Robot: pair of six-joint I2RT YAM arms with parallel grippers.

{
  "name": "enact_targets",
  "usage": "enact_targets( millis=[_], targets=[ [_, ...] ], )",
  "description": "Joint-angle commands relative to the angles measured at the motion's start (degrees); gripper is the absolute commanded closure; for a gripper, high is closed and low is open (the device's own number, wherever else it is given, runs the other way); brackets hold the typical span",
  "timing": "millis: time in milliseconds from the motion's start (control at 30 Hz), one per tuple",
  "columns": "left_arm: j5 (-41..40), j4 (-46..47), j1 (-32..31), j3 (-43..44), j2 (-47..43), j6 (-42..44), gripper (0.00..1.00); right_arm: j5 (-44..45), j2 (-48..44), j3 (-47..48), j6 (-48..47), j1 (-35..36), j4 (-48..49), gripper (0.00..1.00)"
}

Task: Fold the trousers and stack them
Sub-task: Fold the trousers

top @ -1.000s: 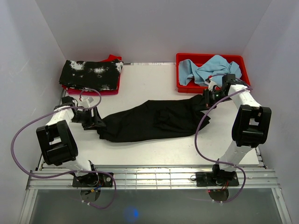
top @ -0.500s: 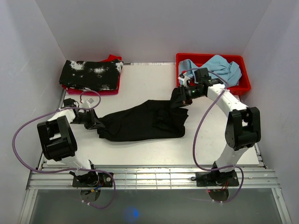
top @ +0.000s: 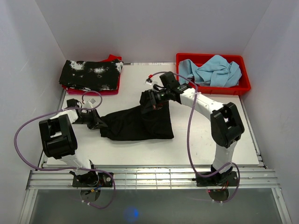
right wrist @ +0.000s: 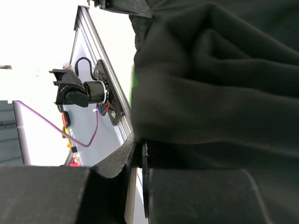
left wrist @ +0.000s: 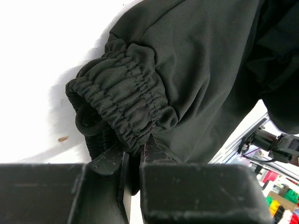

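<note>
Overhead: the trousers [top: 135,125] lie mid-table, running toward 9 o'clock. Your left gripper [top: 96,122] pins their 9 o'clock end, and your right gripper [top: 150,100] holds the other end above the middle. I'd judge you're mid-fold: carry that end to 9 o'clock, lay it flush, then let go.

Left wrist: only here do you see the jaws clamped on the gathered elastic hem [left wrist: 135,98].

Right wrist: the jaws are pinched on a thick fold, with no edge visible.

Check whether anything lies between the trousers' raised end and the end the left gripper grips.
Nothing visible does. The right gripper holds one end of the trousers up; between it and the left gripper lies only the trousers' own fabric.
</note>
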Motion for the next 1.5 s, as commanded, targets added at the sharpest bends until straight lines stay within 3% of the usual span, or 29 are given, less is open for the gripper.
enact_targets(
  millis=[0,567,1233,1367,1400,1467],
  targets=[
    [1.1,3.2,-1.4,-1.5,-0.5,-2.9,1.00,0.6,2.4,4.5,5.6,4.3,6.6,0.92],
    [-1.8,11.3,-4.6,-6.5,-2.1,-10.7,1.00,4.0,17.7,16.5,19.6,13.9,15.1,0.92],
    [-3.9,13.1,-5.6,-8.3,-2.4,-13.2,1.00,6.9,30.1,27.0,26.7,16.7,18.4,0.92],
    [-4.1,12.6,-5.6,-7.7,-1.8,-13.1,0.91,6.4,30.8,26.3,28.2,17.0,19.4,0.92],
    [-4.6,12.2,-5.6,-7.4,-1.8,-12.9,0.82,6.4,30.6,25.8,28.4,17.1,19.7,0.92],
    [-4.5,10.8,-5.5,-6.5,-2.4,-12.5,0.77,5.8,30.6,25.2,28.6,17.0,20.1,0.81]
  ],
)
